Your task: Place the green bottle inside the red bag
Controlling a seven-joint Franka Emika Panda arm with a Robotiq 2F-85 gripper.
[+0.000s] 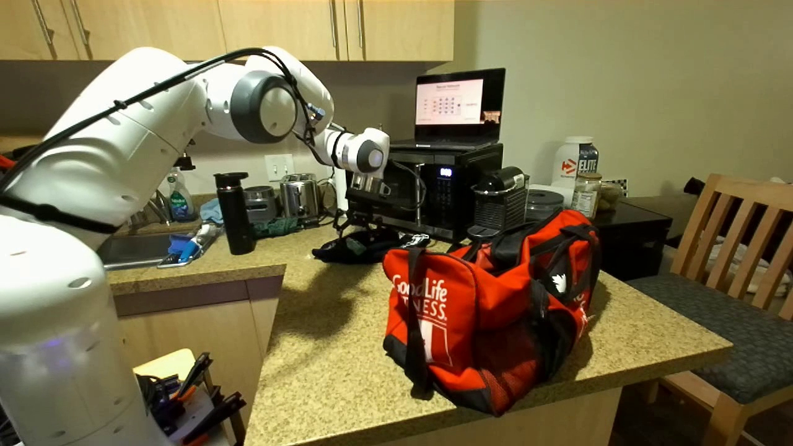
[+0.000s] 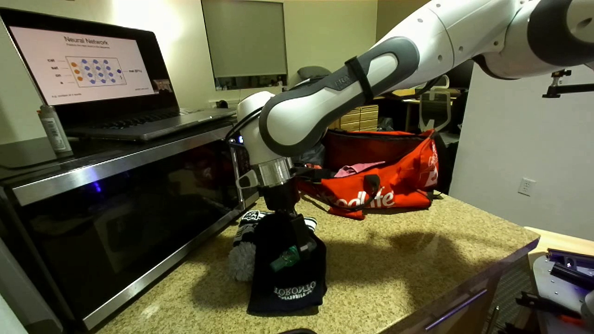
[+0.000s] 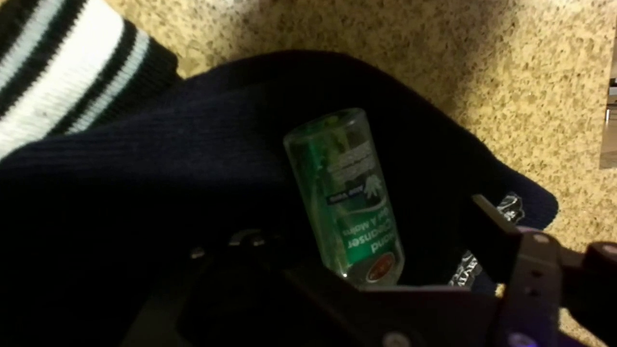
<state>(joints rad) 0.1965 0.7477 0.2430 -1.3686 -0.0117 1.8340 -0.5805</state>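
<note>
Gripper (image 3: 364,224) spread wide over green bottle (image 3: 344,197), presumably to straddle it! Bottle on dark knitwear (image 2: 306,273) near inner corner of table (image 1: 322,371); softness probably checks rolling. Red bag (image 1: 499,306) gapes by edge.

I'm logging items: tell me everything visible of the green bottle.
The green bottle looks like clear plastic with a green label reading "Hand Cleanser", a dark "Aloe Vera" band and a red-brown mark near one end. Beyond that mark it is hidden. It lies on its side on a dark knit hat, appearing between open fingers in the wrist view; contact is unclear.
</note>
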